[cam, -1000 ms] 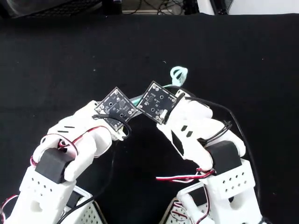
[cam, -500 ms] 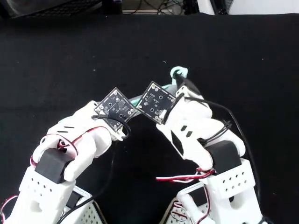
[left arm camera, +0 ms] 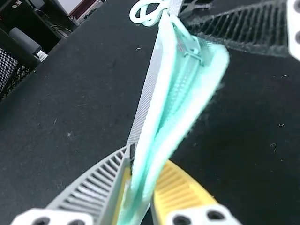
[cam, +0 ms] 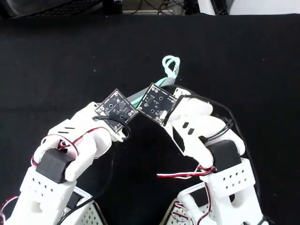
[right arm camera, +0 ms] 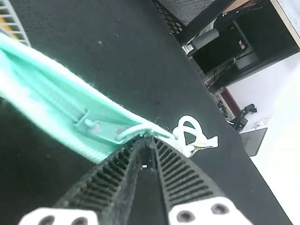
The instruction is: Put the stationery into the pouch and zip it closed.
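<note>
The mint-green pouch [left arm camera: 180,101] hangs stretched between both arms above the black table. My left gripper [left arm camera: 135,183], with grey and yellow fingers, is shut on one end of the pouch. At the other end my right gripper [right arm camera: 148,149], with black ribbed fingers, is shut on the white pull cord [right arm camera: 191,135] just past the zipper slider [right arm camera: 96,126]. From above, a strip of the pouch [cam: 139,98] shows between the two wrist camera boards, and the cord loop [cam: 170,64] sticks out beyond the right arm. The zipper teeth look closed along the visible length.
The black cloth table [cam: 56,61] stretches wide on all sides of the arms. Dark furniture and cables [right arm camera: 220,42] stand beyond the far edge. The right arm's black finger [left arm camera: 234,23] appears at the pouch's far end in the left wrist view.
The right gripper has closed and turned a little in place, and the loop lies farther back and left. More of the pouch strip shows between the arms. The left arm stayed put.
</note>
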Robot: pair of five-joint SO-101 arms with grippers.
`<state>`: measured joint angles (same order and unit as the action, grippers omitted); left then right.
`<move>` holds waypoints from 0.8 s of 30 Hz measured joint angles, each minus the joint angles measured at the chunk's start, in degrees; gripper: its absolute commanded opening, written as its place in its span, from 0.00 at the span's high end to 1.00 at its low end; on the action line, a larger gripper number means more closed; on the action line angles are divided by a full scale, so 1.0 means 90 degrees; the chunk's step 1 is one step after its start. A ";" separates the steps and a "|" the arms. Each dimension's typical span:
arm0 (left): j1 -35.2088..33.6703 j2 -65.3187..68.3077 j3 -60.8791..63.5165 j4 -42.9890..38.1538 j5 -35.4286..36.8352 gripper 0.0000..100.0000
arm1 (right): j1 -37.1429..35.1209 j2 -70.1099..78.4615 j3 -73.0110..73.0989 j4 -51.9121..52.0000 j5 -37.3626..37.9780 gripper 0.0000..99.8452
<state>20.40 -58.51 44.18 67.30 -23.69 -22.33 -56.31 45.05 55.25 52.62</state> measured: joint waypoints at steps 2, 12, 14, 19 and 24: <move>0.0000 0.0000 0.0000 0.0000 0.0000 0.97 | 0.0000 -0.0039 0.0010 0.0000 0.0010 0.99; -0.0020 0.0020 -0.0088 0.0049 0.0039 0.97 | -0.0156 -0.1768 0.0977 0.0020 -0.0518 0.98; -0.0020 0.0020 -0.0088 0.0039 0.0039 0.97 | -0.0176 -0.2071 0.1192 0.0020 -0.0547 0.98; -0.0020 0.0020 -0.0078 0.0039 0.0039 0.97 | -0.0176 -0.2276 0.1416 0.0020 -0.1094 0.83; -0.0020 0.0029 -0.0078 0.0039 0.0039 0.97 | -0.0176 -0.2295 0.1465 -0.0059 -0.1651 0.78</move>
<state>20.22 -58.24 43.47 67.65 -23.34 -23.91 -76.97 58.24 54.73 37.76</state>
